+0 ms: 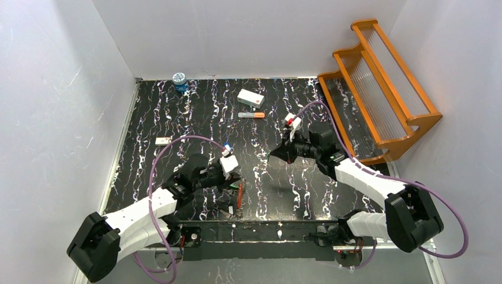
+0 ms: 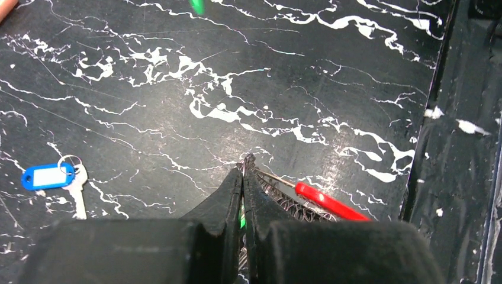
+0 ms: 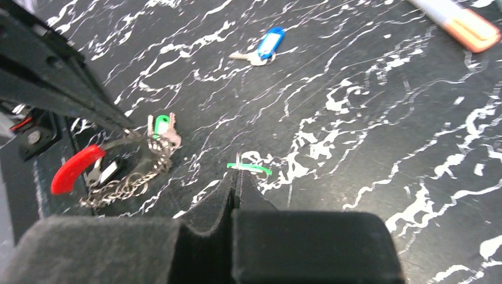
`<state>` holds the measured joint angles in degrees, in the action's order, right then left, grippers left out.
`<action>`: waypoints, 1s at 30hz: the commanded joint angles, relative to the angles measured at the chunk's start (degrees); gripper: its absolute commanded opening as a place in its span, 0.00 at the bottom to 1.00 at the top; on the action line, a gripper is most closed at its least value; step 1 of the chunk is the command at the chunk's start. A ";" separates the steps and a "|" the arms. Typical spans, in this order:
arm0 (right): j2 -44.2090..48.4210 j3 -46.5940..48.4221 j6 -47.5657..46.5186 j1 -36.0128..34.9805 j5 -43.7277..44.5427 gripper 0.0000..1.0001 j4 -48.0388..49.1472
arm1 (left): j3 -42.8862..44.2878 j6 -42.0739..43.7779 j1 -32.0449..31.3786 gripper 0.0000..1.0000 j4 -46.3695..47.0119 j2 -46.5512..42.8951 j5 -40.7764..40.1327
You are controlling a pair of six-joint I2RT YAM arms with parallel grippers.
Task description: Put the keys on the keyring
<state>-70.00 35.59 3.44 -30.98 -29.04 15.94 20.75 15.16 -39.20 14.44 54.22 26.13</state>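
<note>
The keyring lies near the table's front edge: a wire loop with a red part (image 2: 328, 201), a chain and a small green piece (image 3: 160, 125). In the top view it shows as a red strip (image 1: 240, 198). My left gripper (image 2: 245, 161) is shut on the loop's wire, tips above the table; it shows in the top view too (image 1: 235, 176). My right gripper (image 3: 237, 173) is shut on the small ring of a green key tag (image 3: 250, 168), held above the table right of the keyring (image 1: 271, 156). A blue-tagged key (image 2: 50, 176) lies flat, apart from both; the right wrist view shows it too (image 3: 266, 44).
An orange-tipped grey marker (image 1: 251, 115) and a white box (image 1: 250, 97) lie at the back middle. A blue-capped jar (image 1: 180, 81) stands at the back left, and a small white block (image 1: 162, 141) lies at the left. An orange rack (image 1: 379, 89) stands at the back right.
</note>
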 commanded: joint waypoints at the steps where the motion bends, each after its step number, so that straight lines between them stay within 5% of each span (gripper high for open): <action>1: -3.01 5.02 -3.33 0.05 -8.55 0.01 -5.79 | -2.61 -7.12 -0.17 0.00 8.70 -1.40 -0.73; 15: -7.37 7.36 -7.66 -5.09 -11.46 0.01 -11.20 | -4.43 -9.81 -0.17 0.00 12.68 -0.91 -2.09; 30: -7.53 10.19 -6.85 -6.62 -16.03 0.01 -9.89 | -5.37 -5.90 -0.26 0.00 11.33 -11.51 -2.61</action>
<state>-77.41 42.28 -3.22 -37.12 -41.67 4.43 16.16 8.40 -39.22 24.93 42.72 23.46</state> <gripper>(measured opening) 0.030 0.012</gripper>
